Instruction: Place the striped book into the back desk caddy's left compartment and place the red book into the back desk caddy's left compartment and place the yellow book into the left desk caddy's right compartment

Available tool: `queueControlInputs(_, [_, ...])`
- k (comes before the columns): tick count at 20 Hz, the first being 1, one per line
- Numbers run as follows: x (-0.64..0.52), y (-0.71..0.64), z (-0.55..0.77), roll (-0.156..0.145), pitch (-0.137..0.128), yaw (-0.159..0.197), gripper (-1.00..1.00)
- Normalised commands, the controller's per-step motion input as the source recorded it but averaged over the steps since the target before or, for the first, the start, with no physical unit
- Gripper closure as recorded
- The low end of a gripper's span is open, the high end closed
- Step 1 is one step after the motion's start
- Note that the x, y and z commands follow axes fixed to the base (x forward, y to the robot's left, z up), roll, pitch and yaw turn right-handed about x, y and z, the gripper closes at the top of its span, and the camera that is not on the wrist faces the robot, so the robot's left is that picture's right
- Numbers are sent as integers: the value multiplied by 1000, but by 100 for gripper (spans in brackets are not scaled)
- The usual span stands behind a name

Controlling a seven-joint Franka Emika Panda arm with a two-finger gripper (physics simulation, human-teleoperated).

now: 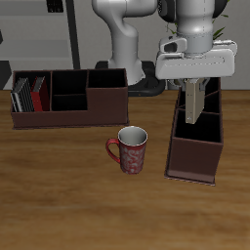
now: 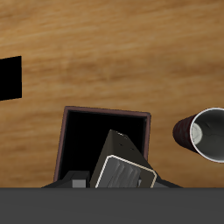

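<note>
My gripper [image 1: 195, 86] hangs over the left desk caddy [image 1: 189, 164], shut on the yellow book [image 1: 195, 105]. The grey-olive book hangs upright, its lower end over the caddy's open part nearer to the table's front edge. The wrist view shows the same yellow book [image 2: 122, 171] tilted over a dark open section of the left desk caddy [image 2: 63, 140]. The striped book [image 1: 20, 95] and the red book [image 1: 39, 93] stand side by side in the large end section of the long back desk caddy [image 1: 68, 117].
A red-patterned mug [image 1: 130, 148] stands on the table between the two caddies, close beside the left desk caddy; its rim also appears in the wrist view [image 2: 206, 133]. The robot's base rises behind the back caddy.
</note>
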Motion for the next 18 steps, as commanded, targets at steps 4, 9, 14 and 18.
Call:
queueControlInputs(4, [89, -78, -212, -20, 37, 16, 100])
queueControlInputs(9, [97, 139, -380, 34, 46, 20, 100])
queueControlInputs(14, [78, -35, -357, 5, 32, 23, 100])
queueControlInputs(18, [57, 55, -338, 20, 33, 6, 100])
